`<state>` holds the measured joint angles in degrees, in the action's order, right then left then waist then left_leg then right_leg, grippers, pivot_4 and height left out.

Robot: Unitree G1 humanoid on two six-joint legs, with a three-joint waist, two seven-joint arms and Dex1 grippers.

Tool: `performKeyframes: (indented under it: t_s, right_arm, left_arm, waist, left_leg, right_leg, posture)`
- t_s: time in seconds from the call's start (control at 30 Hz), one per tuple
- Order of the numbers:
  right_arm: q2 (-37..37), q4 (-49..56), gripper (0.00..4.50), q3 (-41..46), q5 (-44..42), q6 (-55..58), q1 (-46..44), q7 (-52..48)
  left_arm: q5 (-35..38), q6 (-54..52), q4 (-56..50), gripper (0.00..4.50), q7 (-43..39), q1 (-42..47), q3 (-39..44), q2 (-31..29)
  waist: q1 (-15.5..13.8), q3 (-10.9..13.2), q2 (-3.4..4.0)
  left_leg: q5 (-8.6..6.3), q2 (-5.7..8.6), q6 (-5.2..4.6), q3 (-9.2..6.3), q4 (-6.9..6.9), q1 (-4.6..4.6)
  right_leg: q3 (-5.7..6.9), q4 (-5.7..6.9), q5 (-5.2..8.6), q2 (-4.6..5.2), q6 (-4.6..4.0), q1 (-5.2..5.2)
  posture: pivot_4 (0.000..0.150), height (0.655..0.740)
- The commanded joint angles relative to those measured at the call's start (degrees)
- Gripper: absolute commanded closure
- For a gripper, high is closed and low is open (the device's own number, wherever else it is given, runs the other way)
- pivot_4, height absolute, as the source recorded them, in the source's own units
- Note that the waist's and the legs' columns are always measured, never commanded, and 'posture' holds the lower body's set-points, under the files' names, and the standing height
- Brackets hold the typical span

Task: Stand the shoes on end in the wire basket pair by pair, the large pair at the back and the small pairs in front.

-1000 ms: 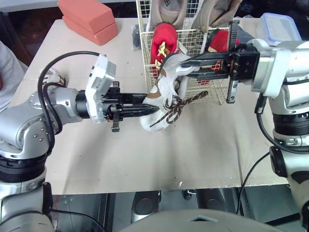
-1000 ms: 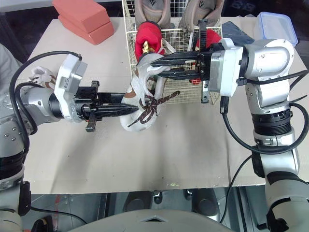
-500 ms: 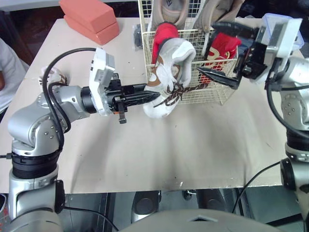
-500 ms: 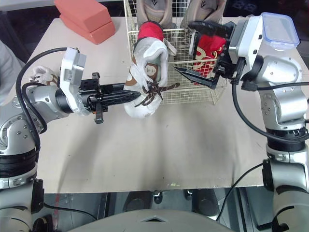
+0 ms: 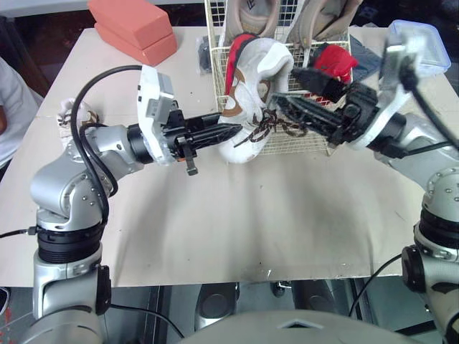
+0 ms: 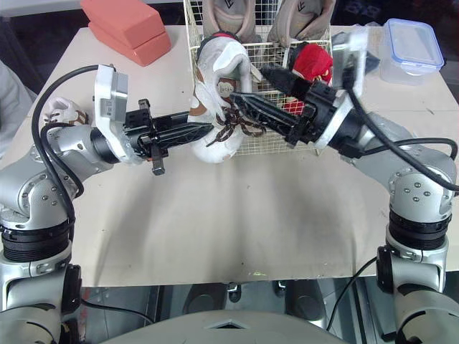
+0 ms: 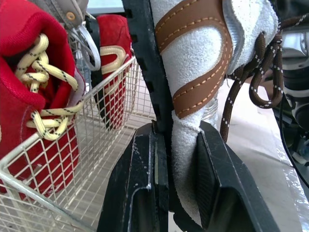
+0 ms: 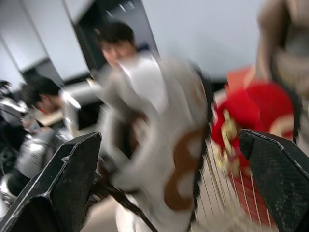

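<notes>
My left gripper [image 5: 228, 132] is shut on the edge of a white shoe with brown trim and dark laces [image 5: 251, 79]. It holds the shoe upright against the front left of the wire basket [image 5: 310, 140]. The left wrist view shows the fingers [image 7: 145, 164] pinching the shoe's sole and side [image 7: 203, 58]. My right gripper [image 5: 285, 89] is open at the basket's front, its fingers spread on either side of the shoe's laces. Two red shoes [image 5: 240, 54] [image 5: 333, 61] stand in the basket's front. A large beige pair [image 5: 252, 13] stands behind them.
Two salmon blocks [image 5: 133, 29] lie at the table's back left. A clear lidded box [image 5: 423, 44] sits at the back right. Another white shoe [image 5: 74, 115] lies behind my left arm. Two people [image 8: 116, 43] show beyond the table in the right wrist view.
The right gripper let go of the white shoe, opened wide, swung back, then returned around the laces. The left gripper carried the shoe up and toward the basket.
</notes>
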<state>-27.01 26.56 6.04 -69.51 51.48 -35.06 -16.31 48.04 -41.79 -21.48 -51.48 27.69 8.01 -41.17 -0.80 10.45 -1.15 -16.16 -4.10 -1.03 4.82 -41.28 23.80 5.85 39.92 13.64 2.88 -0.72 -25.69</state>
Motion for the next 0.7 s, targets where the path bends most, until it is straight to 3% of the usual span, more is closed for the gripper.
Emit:
performKeyframes:
  t_s: [0.03,0.23,0.47,0.53,0.57,0.7]
  right_arm:
    - [0.2,0.6,1.27,0.5,-0.4,0.4,-0.7,2.6]
    - [0.3,0.2,4.25,0.2,-2.9,2.3,-1.6,6.1]
    - [0.3,0.3,4.40,0.9,-7.0,2.6,-2.0,9.0]
    - [0.2,0.5,4.50,1.3,-8.8,2.5,-2.1,10.0]
    - [0.1,0.6,4.50,1.6,-9.5,2.4,-2.1,10.4]
    - [-2.6,2.1,4.50,3.7,-11.1,1.6,-1.4,9.0]
  left_arm:
    - [0.3,1.2,-2.0,4.07,-0.7,0.5,0.4,-0.2]
    - [0.0,1.0,-2.1,4.07,0.1,0.3,0.4,0.8]
    - [6.1,-4.1,-0.7,4.07,1.5,2.3,2.6,2.3]
    - [7.7,-5.2,-0.6,3.07,1.8,2.5,3.4,2.5]
    - [8.2,-5.5,-0.7,2.88,1.8,2.4,3.5,2.4]
    - [8.8,-5.6,-1.2,1.30,2.6,2.1,4.0,1.9]
  waist:
    - [0.0,0.0,0.00]
    - [0.0,0.0,0.00]
    - [0.0,0.0,0.00]
    - [0.0,0.0,0.00]
    - [0.0,0.0,0.00]
    - [0.0,0.0,0.00]
  left_leg:
    - [0.00,0.00,0.00,-0.01,0.01,0.00]
    - [0.00,-0.01,0.00,-0.01,0.02,0.00]
    - [0.00,-0.02,0.00,-0.03,0.02,0.01]
    - [0.00,-0.02,-0.01,-0.03,0.02,0.01]
    - [0.00,-0.01,-0.01,-0.03,0.02,0.01]
    - [0.00,-0.02,-0.01,-0.03,0.02,0.02]
  right_leg:
    - [0.00,0.00,0.00,-0.01,0.00,0.00]
    - [0.00,-0.01,0.00,-0.03,0.00,-0.01]
    - [0.00,-0.01,0.00,-0.03,0.00,-0.01]
    - [0.00,-0.02,0.00,-0.03,0.01,0.00]
    - [0.01,-0.02,0.00,-0.03,0.01,-0.01]
    - [0.00,-0.02,0.00,-0.03,0.01,-0.01]
  posture:
    - [0.150,0.6860]
    - [0.150,0.6860]
    - [0.150,0.6860]
    - [0.150,0.6860]
    - [0.150,0.6860]
    - [0.150,0.6860]
